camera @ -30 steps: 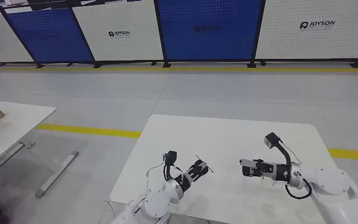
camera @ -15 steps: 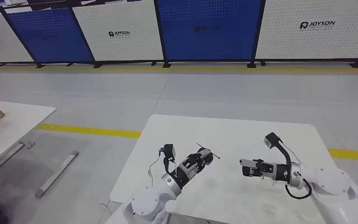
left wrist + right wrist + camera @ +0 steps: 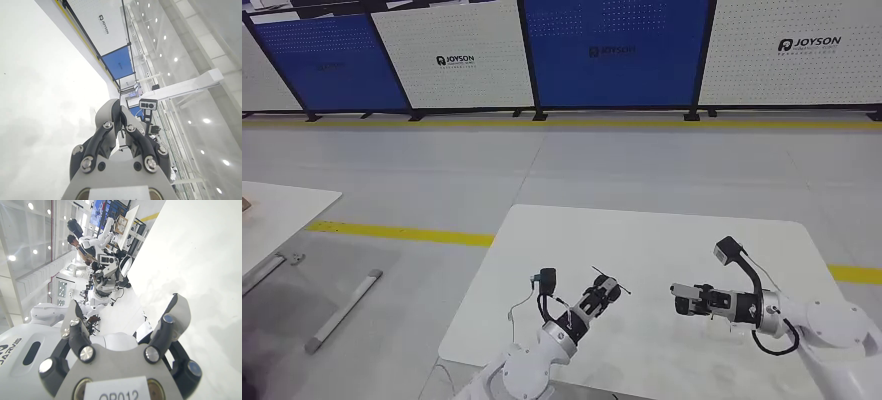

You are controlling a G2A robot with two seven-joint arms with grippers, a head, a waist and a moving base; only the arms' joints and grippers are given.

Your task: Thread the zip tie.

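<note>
My left tool (image 3: 609,287) is clamped tight on the black zip tie (image 3: 597,272). In the left wrist view the two pads (image 3: 116,111) are squeezed together, with the thin strap (image 3: 119,94) pinched right between them. One end of the strap pokes out past the fingertips, and the rest runs back down between the fingers. From the top view the tie sits crosswise in the grip and sticks out a bit on both sides of the tool. It's held over the near left part of the white tabletop (image 3: 692,235). The strap is too thin for me to tell which end is the head.

My right tool (image 3: 676,293) is over the near right part of the same tabletop, pointing across at the left one, and the two are well apart. Its fingers (image 3: 75,309) are spread wide, as the right wrist view shows, and there's nothing in it. Beyond the far edge there's a yellow floor line (image 3: 402,233) and a row of blue and white pegboard panels (image 3: 617,50).
</note>
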